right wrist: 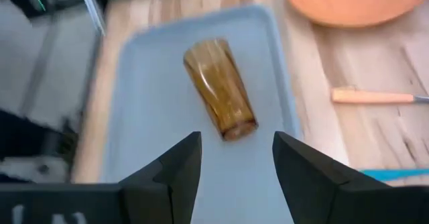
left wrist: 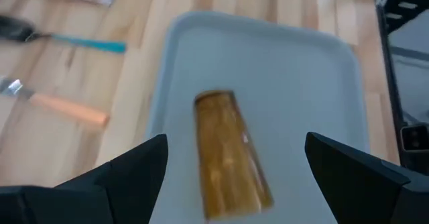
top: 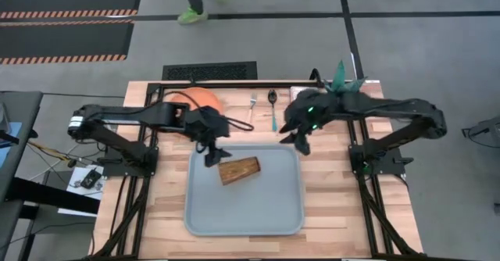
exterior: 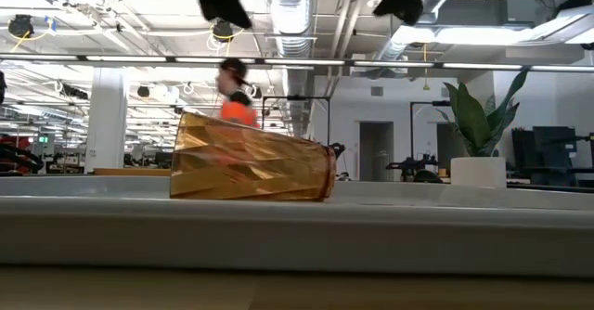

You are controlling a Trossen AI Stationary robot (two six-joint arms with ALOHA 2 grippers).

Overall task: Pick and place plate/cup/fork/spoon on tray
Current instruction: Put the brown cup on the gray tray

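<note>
- Hanging spread apart with nothing between its fingers, the left gripper [top: 212, 153] is above the tray's far left corner; in its wrist view the two dark fingers [left wrist: 137, 167] stand wide to either side of the cup lying below.
- Holding nothing either, the right gripper [top: 300, 140] has its fingers apart above the tray's far right corner, and its wrist view looks down between them at the cup [right wrist: 220, 86].
- Both grippers are clear of the table, showing only as dark shapes at the top of the low view.
- On its side in the far half of the tray lies the cup [top: 239, 169], amber and ribbed, slanted across the tray floor and touching neither rim.
- The tray [top: 243, 214], light grey-blue with rounded corners, sits in the middle of the wooden table [top: 344, 206] and carries only the cup.
- Beyond the tray's far edge the spoon [top: 273, 109] with its teal handle and the fork [top: 253, 101] lie side by side on the wood, apart from each other.
- The orange plate [top: 205, 99] is near the table's far edge, partly covered by the left arm.
- A white pot with a green plant [exterior: 478, 148] stands at the far right of the table.
- A person [exterior: 237, 92] in an orange top walks through the room behind.
</note>
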